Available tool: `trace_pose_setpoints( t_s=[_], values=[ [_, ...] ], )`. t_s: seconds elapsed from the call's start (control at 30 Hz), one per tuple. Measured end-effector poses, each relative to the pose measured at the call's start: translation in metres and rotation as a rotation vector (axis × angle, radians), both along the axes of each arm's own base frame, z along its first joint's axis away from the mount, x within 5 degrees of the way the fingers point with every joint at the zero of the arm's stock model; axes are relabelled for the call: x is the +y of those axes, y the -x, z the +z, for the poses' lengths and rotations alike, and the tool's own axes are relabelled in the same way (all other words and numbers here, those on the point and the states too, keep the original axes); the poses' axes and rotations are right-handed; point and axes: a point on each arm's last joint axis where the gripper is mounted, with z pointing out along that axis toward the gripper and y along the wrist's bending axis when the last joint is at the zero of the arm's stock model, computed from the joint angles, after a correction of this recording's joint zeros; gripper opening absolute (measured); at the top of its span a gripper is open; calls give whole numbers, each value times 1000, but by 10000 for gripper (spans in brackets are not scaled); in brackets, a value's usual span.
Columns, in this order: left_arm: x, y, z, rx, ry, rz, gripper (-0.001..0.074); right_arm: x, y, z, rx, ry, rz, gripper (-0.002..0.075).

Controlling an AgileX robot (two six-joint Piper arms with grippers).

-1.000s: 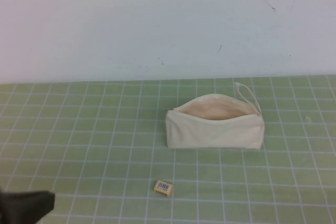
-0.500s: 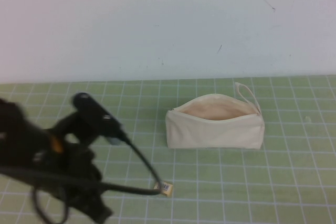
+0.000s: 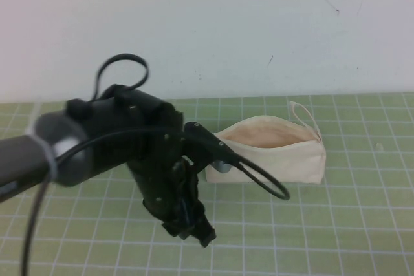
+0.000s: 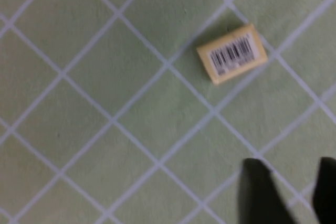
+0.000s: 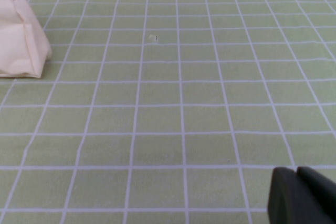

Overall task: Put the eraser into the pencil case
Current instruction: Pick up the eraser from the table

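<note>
The left tool [image 4: 286, 192] hovers open and empty near the eraser [image 4: 232, 53] on the tabletop [image 3: 362, 224]. An off-centre descent could knock it aside. The pencil case [image 3: 275, 150] gapes behind (right tool [image 5: 302, 195] closed, parked).

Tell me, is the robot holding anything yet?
No. The eraser lies free on the mat, the open left tool apart from it. The right tool is shut on nothing, parked away from the pencil case.

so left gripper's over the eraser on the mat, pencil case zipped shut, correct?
Not quite: the pencil case is unzipped, its mouth gaping in the high view. The rest holds: the left gripper, fingers apart, hovers over the eraser lying on the mat. The right gripper is parked.
</note>
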Motion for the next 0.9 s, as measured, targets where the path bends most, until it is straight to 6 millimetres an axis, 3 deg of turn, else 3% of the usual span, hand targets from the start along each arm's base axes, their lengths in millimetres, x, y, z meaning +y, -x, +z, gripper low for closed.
trace_pose_setpoints(
  t_s=[0.13,0.23,0.6,0.9],
  values=[
    [-12,-18,-15,29,-18,12,405,0,0,0,0,0,0,-1],
    [-19,-29,-27,44,-34,49,487,0,0,0,0,0,0,-1],
    [-30,-47,-60,71,-54,126,475,0,0,0,0,0,0,-1],
    [-32,-50,-68,67,-47,149,470,0,0,0,0,0,0,-1]
  ],
)
